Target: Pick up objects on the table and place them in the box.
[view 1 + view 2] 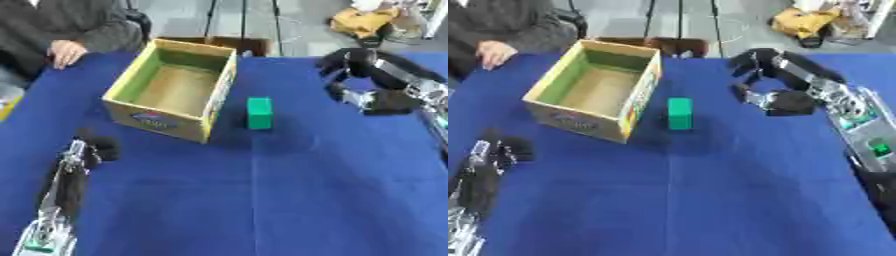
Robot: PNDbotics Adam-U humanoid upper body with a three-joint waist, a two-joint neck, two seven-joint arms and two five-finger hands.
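A green block (pixel 259 113) stands upright on the blue table (pixel 289 200), just beside the right wall of an open cardboard box (pixel 172 89). The right hand (pixel 767 82) hovers to the block's right, apart from it, fingers spread and holding nothing. The left hand (pixel 87 150) rests near the lower left edge, well apart from the block; whether its fingers are curled cannot be told.

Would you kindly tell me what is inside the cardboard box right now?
The cardboard box shows only its bare brown floor and greenish inner walls; nothing lies inside. The near wall hides a strip of floor behind it. The green block stands outside.
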